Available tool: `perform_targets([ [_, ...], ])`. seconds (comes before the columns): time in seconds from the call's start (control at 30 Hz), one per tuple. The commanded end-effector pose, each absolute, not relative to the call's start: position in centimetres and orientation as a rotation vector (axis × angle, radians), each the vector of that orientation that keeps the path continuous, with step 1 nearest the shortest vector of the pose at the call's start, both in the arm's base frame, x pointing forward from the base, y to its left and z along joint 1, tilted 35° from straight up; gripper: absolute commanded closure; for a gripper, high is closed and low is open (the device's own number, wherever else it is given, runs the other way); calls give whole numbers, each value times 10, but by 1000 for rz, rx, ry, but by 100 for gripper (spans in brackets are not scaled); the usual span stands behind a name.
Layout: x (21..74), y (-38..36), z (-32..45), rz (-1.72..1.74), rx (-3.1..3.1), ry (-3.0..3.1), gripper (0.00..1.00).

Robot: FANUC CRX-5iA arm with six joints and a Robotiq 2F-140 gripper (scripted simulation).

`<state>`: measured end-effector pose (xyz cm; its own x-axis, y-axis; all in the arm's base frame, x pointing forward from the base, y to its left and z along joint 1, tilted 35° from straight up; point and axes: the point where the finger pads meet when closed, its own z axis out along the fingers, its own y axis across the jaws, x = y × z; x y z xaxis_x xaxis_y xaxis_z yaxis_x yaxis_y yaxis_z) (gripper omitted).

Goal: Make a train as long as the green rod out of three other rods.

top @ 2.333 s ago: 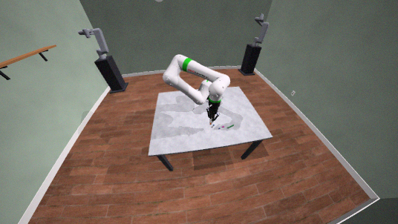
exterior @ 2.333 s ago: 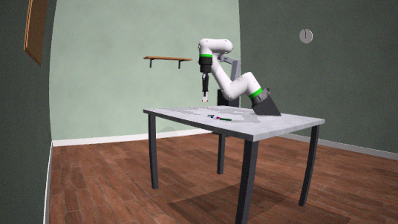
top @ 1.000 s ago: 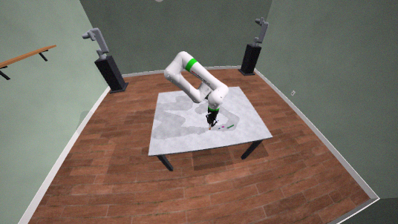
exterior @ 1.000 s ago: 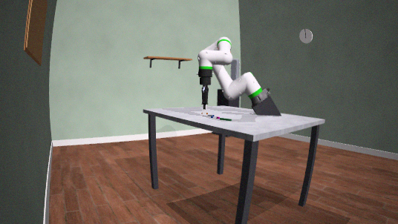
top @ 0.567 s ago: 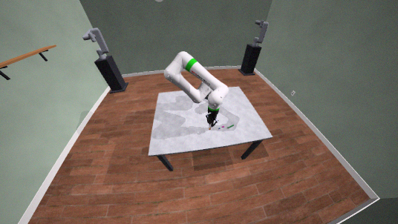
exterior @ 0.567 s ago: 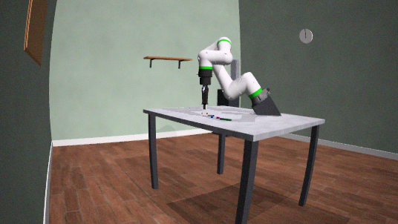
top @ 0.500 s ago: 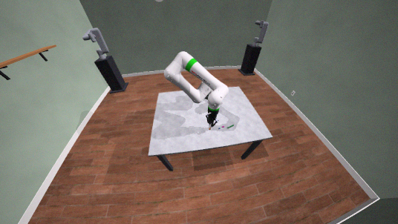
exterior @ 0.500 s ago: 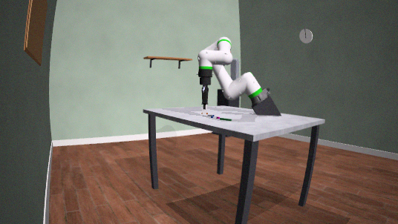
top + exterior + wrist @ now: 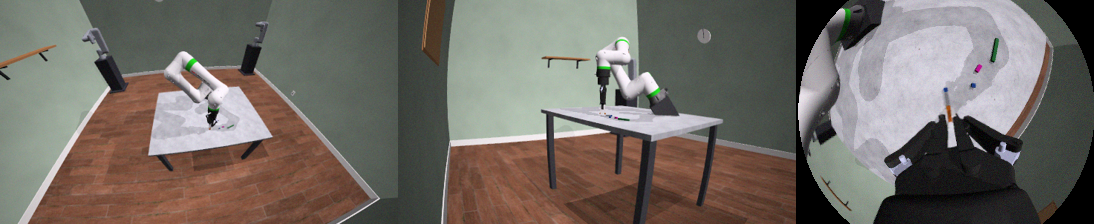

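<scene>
From the top, the white arm reaches down over the table [image 9: 178, 148]. The jaws [image 9: 210, 126] point at the table near the green rod [image 9: 230, 126], and the small rods look like dots.

From the side, the jaws hang just above the table, with the rods lying in a short row beside them.

The wrist view shows more: the jaws are slightly open around the end of the orange rod [image 9: 949, 111]. A blue rod [image 9: 945, 90] lies past its tip. Another blue rod [image 9: 973, 86], a magenta rod [image 9: 978, 68] and the green rod lie farther off.
</scene>
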<state>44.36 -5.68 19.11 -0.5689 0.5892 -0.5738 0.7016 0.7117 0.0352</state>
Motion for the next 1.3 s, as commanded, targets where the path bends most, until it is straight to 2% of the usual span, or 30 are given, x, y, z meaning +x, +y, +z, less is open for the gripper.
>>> perform_targets([
  [0.0, 444, -57, 190, -264, 980, 2354, 97],
  [1.27, 449, -61, 182, -263, 980, 2354, 97],
])
